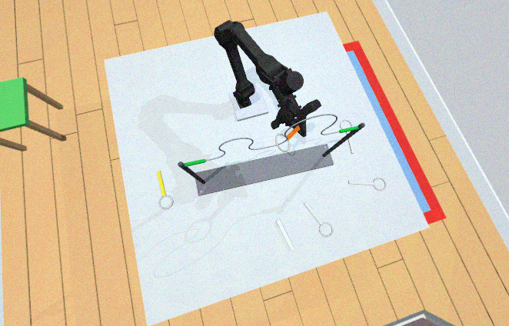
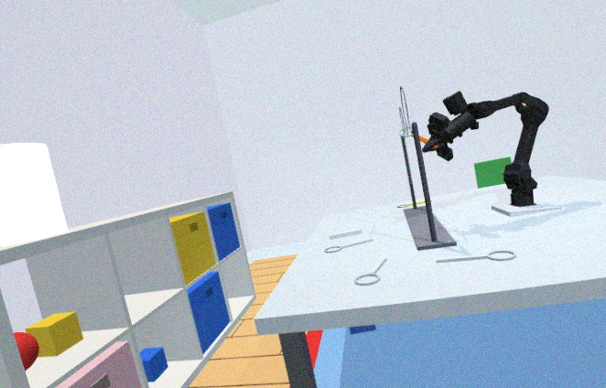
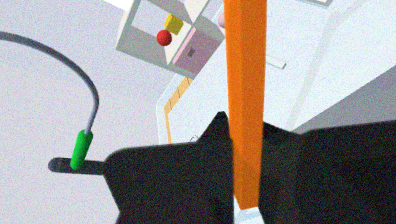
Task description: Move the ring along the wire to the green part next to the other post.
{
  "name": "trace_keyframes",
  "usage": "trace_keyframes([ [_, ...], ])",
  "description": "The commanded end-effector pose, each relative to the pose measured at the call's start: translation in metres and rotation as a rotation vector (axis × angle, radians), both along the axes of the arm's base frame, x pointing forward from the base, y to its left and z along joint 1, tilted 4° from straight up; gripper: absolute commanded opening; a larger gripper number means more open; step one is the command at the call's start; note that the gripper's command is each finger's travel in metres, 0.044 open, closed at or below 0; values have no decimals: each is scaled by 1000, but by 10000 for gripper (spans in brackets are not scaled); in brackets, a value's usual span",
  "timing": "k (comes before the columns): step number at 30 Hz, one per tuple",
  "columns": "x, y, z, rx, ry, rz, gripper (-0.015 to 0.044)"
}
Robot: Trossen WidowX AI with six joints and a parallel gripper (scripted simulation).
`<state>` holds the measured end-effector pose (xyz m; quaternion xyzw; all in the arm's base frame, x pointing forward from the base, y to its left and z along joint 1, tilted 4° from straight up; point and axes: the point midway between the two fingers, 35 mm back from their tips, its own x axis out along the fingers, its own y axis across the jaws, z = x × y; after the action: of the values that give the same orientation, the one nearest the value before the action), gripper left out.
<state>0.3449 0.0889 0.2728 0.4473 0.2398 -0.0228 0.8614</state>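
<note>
The gripper [image 1: 303, 132] [image 2: 425, 148] [image 3: 226, 118] is clenched on the orange handle [image 1: 294, 132] [image 2: 424, 139] [image 3: 246, 100], which runs up between its fingers in the wrist view. The ring [image 1: 276, 142] [image 2: 405, 134] is at the handle's outer end, out along the middle stretch of the wire [image 1: 327, 114] [image 2: 401, 88] [image 3: 75, 64], away from both green parts. The wire appears to run through it; whether ring and grey touch is too fine to tell.

So the carry is in hand, roughly midway by my judgement. On one side rises the tall bend, then the near green [image 1: 349, 129] [image 3: 81, 150] and its post [image 1: 344, 139] [image 2: 424, 183] [image 3: 62, 164]. Farther off, past the lower bends, are the far green [image 1: 194, 162] [image 2: 403, 138] and the other post [image 1: 191, 173] [image 2: 408, 173]. Which one is the goal, I cannot tell from this pose.

If it is the near one, the next move calls for climbing the steep bend slowly, turning the ring square to the wire while keeping it centred. The handle and fingertips sit close to that bend in the top view, so a brush on grey is the main risk. Letting go must wait for green.
</note>
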Motion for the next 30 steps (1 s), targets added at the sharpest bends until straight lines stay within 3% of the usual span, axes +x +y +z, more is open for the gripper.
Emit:
trace_keyframes([
  [1,2,9,14,92,-20,-1,-150],
  [30,11,27,119,775,-136,-38,-150],
])
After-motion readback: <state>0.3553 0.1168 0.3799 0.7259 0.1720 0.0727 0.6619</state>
